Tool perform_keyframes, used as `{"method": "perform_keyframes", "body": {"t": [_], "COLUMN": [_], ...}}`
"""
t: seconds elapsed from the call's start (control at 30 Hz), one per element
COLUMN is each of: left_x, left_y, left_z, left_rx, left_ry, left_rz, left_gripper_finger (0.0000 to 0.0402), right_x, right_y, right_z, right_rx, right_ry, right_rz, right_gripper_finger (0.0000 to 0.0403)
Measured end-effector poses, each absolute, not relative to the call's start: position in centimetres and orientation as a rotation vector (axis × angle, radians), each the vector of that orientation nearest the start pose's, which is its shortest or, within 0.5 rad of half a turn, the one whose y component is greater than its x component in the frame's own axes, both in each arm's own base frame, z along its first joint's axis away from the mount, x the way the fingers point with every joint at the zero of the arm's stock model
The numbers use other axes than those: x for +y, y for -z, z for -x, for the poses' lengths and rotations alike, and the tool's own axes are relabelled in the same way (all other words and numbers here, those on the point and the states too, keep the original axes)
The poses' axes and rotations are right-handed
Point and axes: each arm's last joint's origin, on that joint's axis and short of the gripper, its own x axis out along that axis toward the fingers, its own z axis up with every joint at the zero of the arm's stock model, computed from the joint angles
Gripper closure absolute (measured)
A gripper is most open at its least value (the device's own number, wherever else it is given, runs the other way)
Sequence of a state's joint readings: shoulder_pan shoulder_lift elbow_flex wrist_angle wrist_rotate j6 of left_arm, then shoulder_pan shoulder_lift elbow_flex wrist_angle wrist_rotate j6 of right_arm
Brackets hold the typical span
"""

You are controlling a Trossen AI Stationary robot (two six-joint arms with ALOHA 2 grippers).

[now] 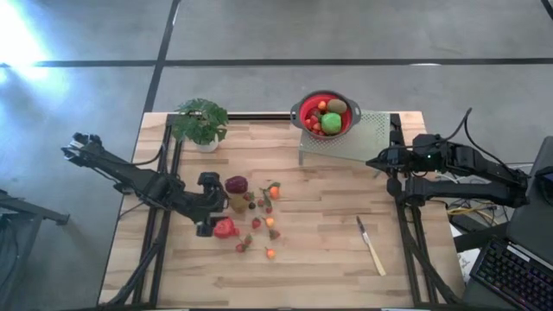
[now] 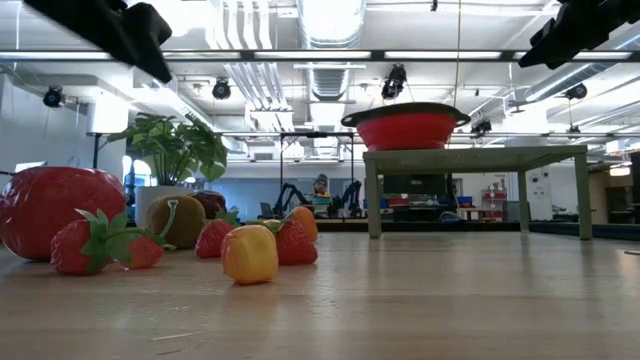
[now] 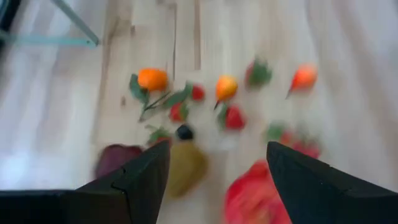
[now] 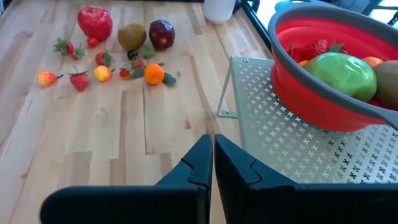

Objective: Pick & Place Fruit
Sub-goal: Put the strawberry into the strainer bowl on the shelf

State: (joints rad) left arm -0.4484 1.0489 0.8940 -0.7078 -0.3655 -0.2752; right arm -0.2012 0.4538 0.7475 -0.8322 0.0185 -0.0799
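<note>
Progress, judged partial: some fruit sits in the red colander [image 1: 327,113] on the perforated stand [image 1: 354,138] at the far side of the worktop [image 1: 328,259]; most remains loose on the near-left boards.

High view. In the colander: one large green fruit [image 1: 331,123], one brown one [image 1: 336,106], a few small red and orange pieces, too crowded to count. Loose cluster: one magenta-red large fruit [image 1: 225,228], one dark red fruit [image 1: 236,184], one brown fruit [image 1: 238,203], one orange [image 1: 274,191], and roughly eight to ten small red or orange pieces. Also one potted plant [image 1: 200,122] and one knife [image 1: 371,245]. Left end effector [image 1: 210,204] hovers at the cluster's left edge; right end effector [image 1: 377,161] waits beside the stand.

Low view. Magenta-red fruit, about four strawberries [image 2: 88,244], a yellow-orange piece [image 2: 250,254] and the brown fruit lie on the boards; colander up on the stand.

Left wrist view. Left end effector's fingers [image 3: 146,177] stand apart, nothing between them, above the cluster. Blurred; about twelve pieces discernible.

Right wrist view. Right end effector's fingers [image 4: 202,165] are pressed together, empty. Loose cluster counts about thirteen to fourteen pieces.

Remaining, in my judgement: all loose fruit, none yet gripped.
</note>
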Motion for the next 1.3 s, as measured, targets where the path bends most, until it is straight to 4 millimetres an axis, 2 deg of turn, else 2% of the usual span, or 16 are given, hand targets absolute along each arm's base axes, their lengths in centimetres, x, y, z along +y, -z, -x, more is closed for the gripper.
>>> {"method": "perform_keyframes", "body": {"t": [0.2, 0.37, 0.53, 0.7, 0.83, 1.17, 1.3], "left_x": [-8.1, -8.2, -8.3, -8.2, -7.8, -7.8, -7.3], "left_y": [-29.0, -29.0, -29.0, -29.0, -29.3, -30.1, -31.5], "left_z": [-19.4, -19.4, -19.4, -19.4, -20.0, -22.7, -23.3], "left_rx": [0.674, 0.670, 0.665, 0.653, 0.555, 0.415, 0.354], "left_ry": [-0.090, -0.101, -0.145, -0.152, -0.269, -0.193, -0.228], "left_rz": [0.187, 0.219, 0.375, 0.313, 0.260, 0.027, 0.013], "left_gripper_finger": [0.0128, 0.0128, 0.0128, 0.0128, 0.0128, 0.0128, 0.0128], "right_x": [-1.7, -1.7, -1.7, -1.7, -1.7, -1.7, -1.7], "right_y": [-29.8, -29.8, -29.8, -29.8, -29.8, -29.8, -29.8], "right_z": [-8.1, -8.1, -8.1, -8.1, -8.1, -8.1, -8.1], "right_rx": [0.545, 0.546, 0.546, 0.546, 0.546, 0.546, 0.546], "right_ry": [0.193, 0.193, 0.193, 0.193, 0.193, 0.193, 0.193], "right_rz": [0.028, 0.028, 0.028, 0.028, 0.028, 0.028, 0.028], "right_gripper_finger": [0.0390, 0.0390, 0.0390, 0.0390, 0.0390, 0.0390, 0.0390]}}
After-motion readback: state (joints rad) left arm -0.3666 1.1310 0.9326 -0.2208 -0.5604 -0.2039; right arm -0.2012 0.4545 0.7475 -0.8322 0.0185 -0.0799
